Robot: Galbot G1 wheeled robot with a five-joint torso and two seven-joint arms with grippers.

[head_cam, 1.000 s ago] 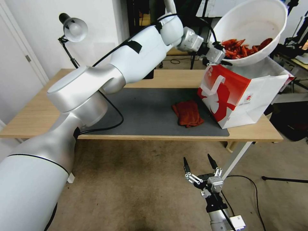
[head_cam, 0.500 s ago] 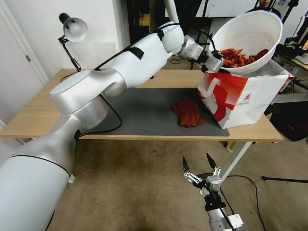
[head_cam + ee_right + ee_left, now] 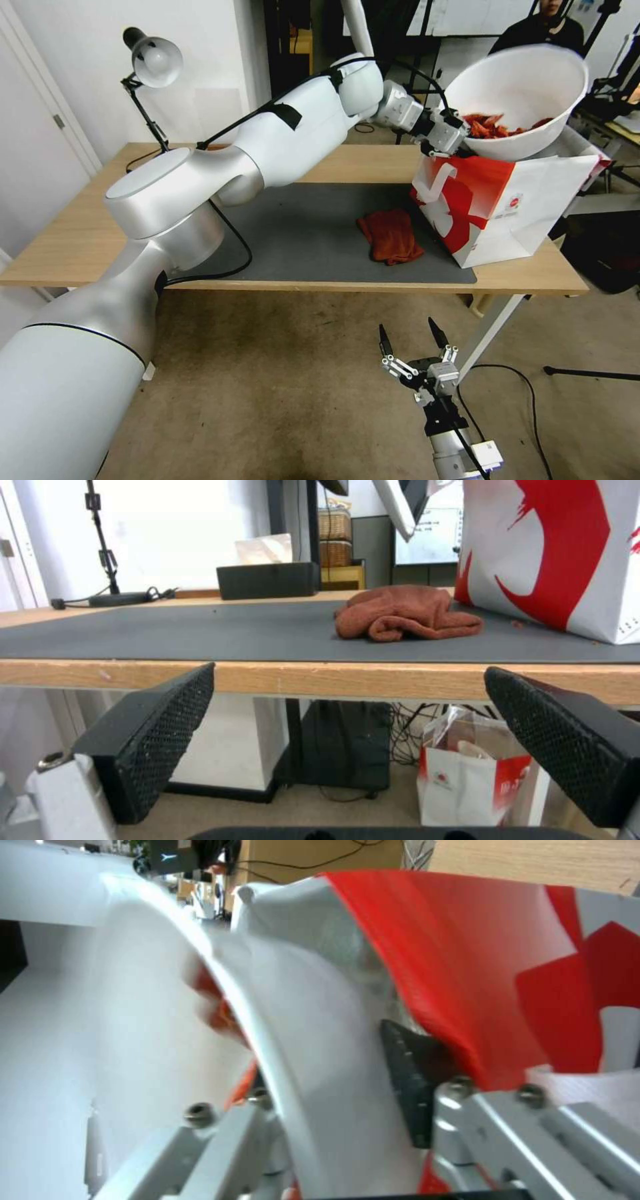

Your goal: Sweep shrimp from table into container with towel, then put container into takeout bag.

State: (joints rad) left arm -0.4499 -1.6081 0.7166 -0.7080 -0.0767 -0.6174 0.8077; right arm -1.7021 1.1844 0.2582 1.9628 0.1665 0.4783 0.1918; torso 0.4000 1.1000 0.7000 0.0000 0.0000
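Head view, my count: one container (image 3: 527, 100) with a heap of shrimp (image 3: 497, 125), too many to number, being let go at its rim by my left gripper (image 3: 460, 137), fingers opening around the wall, above the mouth of one takeout bag (image 3: 500, 203); one towel (image 3: 390, 235) crumpled on the table (image 3: 80, 233) mat beside the bag; right gripper (image 3: 410, 340) idle below the table edge, fingers spread wide, holding nothing
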